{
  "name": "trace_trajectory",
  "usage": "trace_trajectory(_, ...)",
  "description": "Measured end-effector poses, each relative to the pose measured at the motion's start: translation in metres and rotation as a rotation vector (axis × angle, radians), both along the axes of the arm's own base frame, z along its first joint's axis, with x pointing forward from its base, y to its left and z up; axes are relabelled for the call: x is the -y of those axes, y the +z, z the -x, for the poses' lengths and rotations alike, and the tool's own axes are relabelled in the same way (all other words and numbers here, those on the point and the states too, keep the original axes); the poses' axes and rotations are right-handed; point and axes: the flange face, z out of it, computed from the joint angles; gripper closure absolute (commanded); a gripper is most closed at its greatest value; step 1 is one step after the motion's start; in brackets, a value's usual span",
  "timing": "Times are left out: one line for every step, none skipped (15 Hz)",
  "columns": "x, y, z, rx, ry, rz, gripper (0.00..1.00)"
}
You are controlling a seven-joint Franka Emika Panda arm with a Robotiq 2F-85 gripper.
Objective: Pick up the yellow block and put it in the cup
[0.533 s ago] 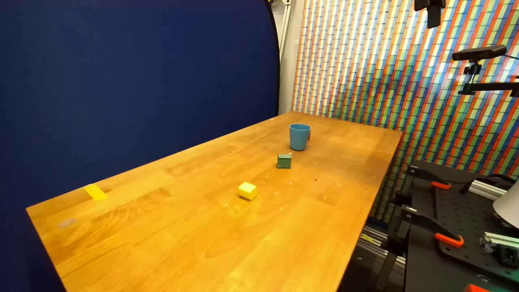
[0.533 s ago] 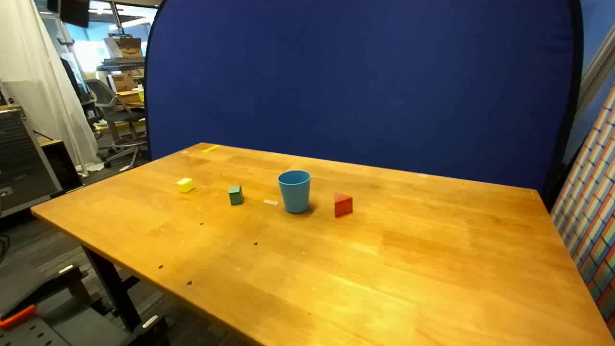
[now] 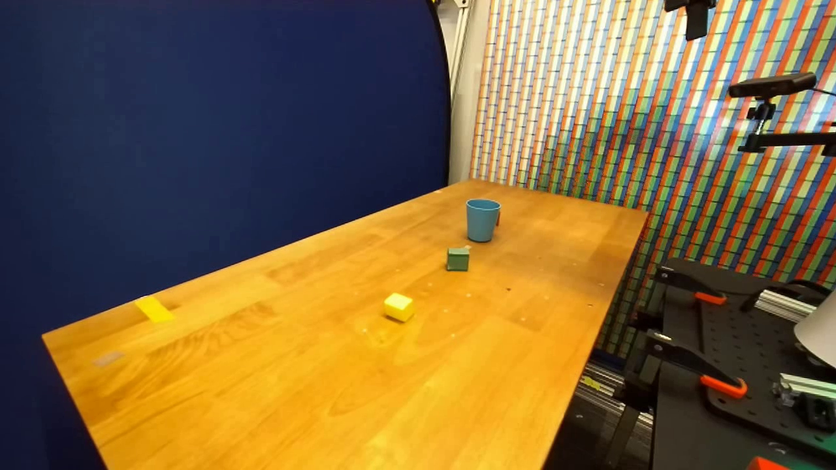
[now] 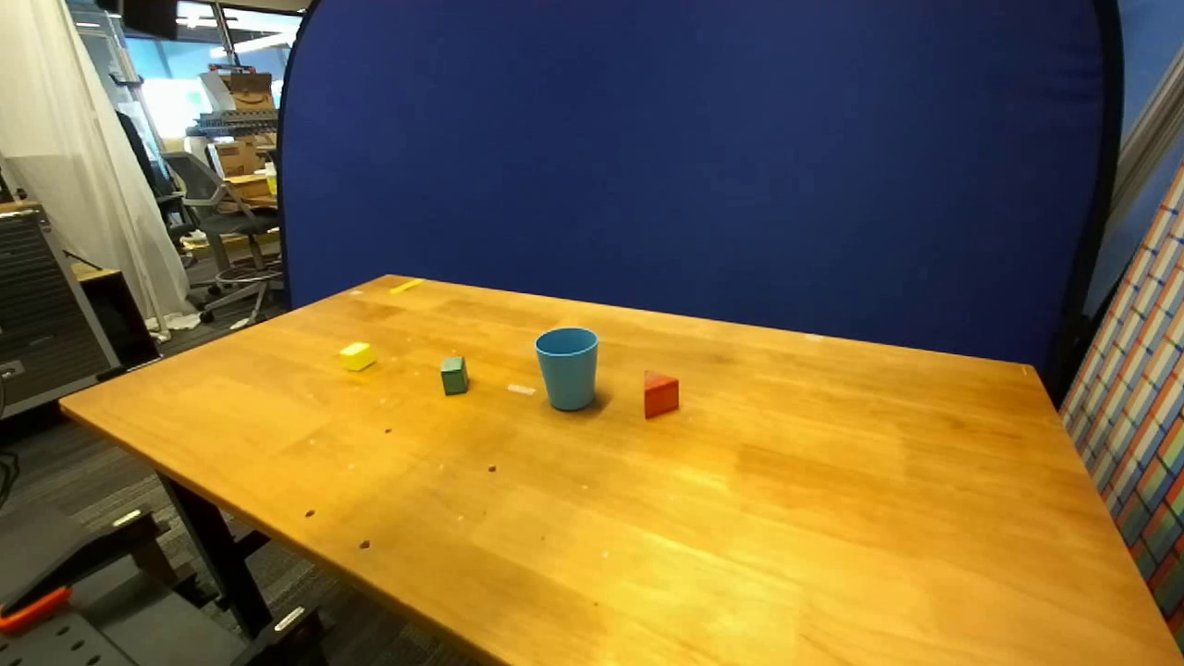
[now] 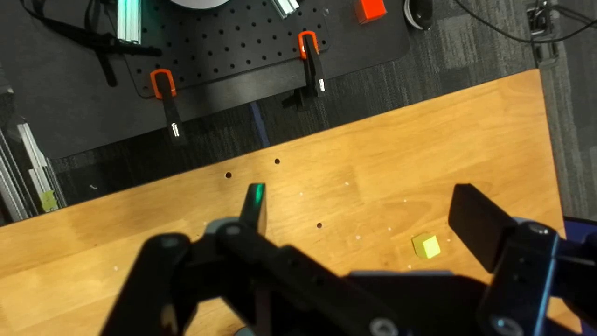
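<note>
Pincer [image 5: 361, 196] sits a touch higher vs. earlier frame, mostly cut off by top edge in both ext. views. Cup [image 3: 482, 222] hides all but a sliver of red block [image 3: 499, 218] in an ext. view. Wrist view has pincer spread wide, nothing gripped; yellow block [image 4: 356, 356] lies on bench [image 4: 740, 518], well apart from cup.

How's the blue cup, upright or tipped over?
Upright: the blue cup stands base down on the table, rim up, in both exterior views.
</note>
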Motion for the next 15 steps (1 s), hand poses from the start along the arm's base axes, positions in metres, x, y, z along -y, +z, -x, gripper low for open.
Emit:
trace_trajectory(0.0,-0.001,0.0,-0.002,0.001,0.001,0.0)
trace_trajectory(-0.001,-0.003,0.0,-0.008,0.002,0.002,0.0)
trace_trajectory(-0.002,-0.007,-0.002,-0.009,0.002,0.006,0.0)
trace_trajectory(-0.005,-0.014,-0.005,-0.006,0.003,0.013,0.0)
trace_trajectory(-0.008,-0.022,-0.011,0.002,0.003,0.018,0.0)
trace_trajectory(-0.013,-0.032,-0.018,0.011,0.005,0.02,0.0)
trace_trajectory(-0.021,-0.043,-0.028,0.019,0.012,0.016,0.0)
trace_trajectory(-0.031,-0.055,-0.038,0.026,0.024,0.011,0.0)
trace_trajectory(-0.044,-0.069,-0.049,0.03,0.042,0.006,0.0)
trace_trajectory(-0.058,-0.083,-0.059,0.032,0.065,0.0,0.0)
trace_trajectory(-0.073,-0.099,-0.069,0.032,0.094,-0.005,0.0)
trace_trajectory(-0.089,-0.115,-0.078,0.029,0.126,-0.011,0.0)
trace_trajectory(-0.106,-0.133,-0.087,0.024,0.162,-0.014,0.0)
trace_trajectory(-0.122,-0.151,-0.094,0.018,0.197,-0.01,0.0)
trace_trajectory(-0.138,-0.169,-0.101,0.012,0.231,-0.003,0.0)
